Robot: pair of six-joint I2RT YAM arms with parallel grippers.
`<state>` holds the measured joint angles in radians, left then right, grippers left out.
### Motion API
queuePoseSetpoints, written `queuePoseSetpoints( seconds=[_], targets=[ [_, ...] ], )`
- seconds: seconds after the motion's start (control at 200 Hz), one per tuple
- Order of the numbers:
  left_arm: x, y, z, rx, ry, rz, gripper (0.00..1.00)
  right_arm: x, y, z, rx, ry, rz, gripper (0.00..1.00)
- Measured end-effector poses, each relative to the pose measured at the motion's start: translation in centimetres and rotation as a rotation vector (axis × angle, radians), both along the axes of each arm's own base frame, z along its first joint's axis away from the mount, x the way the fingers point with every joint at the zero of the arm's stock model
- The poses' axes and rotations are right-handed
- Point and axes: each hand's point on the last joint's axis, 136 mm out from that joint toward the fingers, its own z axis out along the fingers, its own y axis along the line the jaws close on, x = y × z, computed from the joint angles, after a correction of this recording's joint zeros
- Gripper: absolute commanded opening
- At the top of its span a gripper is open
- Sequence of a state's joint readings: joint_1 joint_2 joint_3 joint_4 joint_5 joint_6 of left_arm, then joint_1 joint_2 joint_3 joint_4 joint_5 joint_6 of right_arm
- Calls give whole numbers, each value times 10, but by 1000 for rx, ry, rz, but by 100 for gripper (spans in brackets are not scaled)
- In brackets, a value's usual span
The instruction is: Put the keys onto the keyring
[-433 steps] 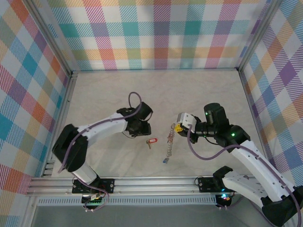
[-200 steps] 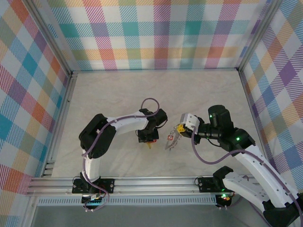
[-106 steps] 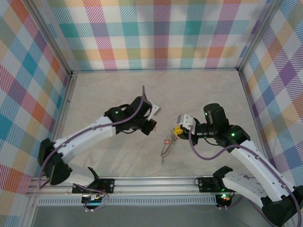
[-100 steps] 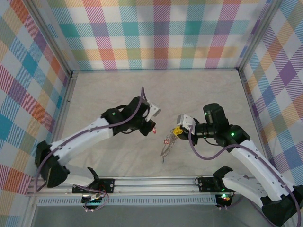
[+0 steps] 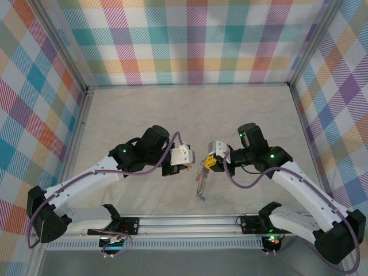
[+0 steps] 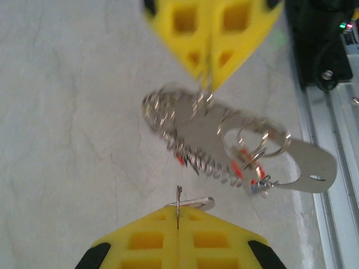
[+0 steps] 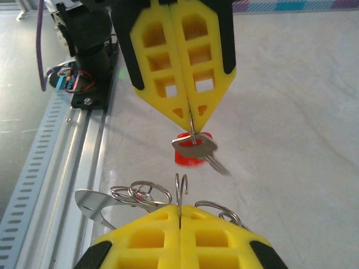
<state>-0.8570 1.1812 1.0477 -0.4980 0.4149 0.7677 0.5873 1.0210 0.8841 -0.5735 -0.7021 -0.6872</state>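
You are pinching a small key point(image 7: 194, 147) in the left gripper point(image 7: 189, 115), whose yellow fingers are pressing flat together with no gap between them. The key is dangling from the fingertips, its silver blade is slanting down to one side, and a bit of red plastic is showing just behind it. Your right gripper point(image 7: 179, 216) is likewise clamping tight, and it is gripping a thin wire loop of the keyring point(image 6: 216, 140). The two grippers are facing each other tip to tip above the table point(image 5: 132, 115), towards its near side. In the left wrist view the keyring is hanging below the right gripper as a coiled, springy silver strand, with a few small rings point(image 7: 147, 193) and a flat metal tag point(image 6: 305, 165) trailing from it and flecks of red showing among the coils. From above, the strand is drooping from the right fingertips towards the table, though you cannot tell whether its lower end is touching the surface. The key is sitting just in front of the pinched wire loop, close to it, with a clear gap between the two.
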Motion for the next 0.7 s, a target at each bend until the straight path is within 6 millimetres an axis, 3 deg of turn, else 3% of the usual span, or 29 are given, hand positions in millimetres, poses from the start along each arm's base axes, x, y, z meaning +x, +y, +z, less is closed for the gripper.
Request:
queuePoseSetpoints(
  seconds=[0.365, 0.705],
  targets=[
    [-20, -6, 3, -22, -93, -215, 0, -14, 14, -8, 8, 34, 114, 0],
    [-22, -5, 2, -11, -132, -250, 0, -22, 22, -9, 14, 65, 169, 0]
  ],
)
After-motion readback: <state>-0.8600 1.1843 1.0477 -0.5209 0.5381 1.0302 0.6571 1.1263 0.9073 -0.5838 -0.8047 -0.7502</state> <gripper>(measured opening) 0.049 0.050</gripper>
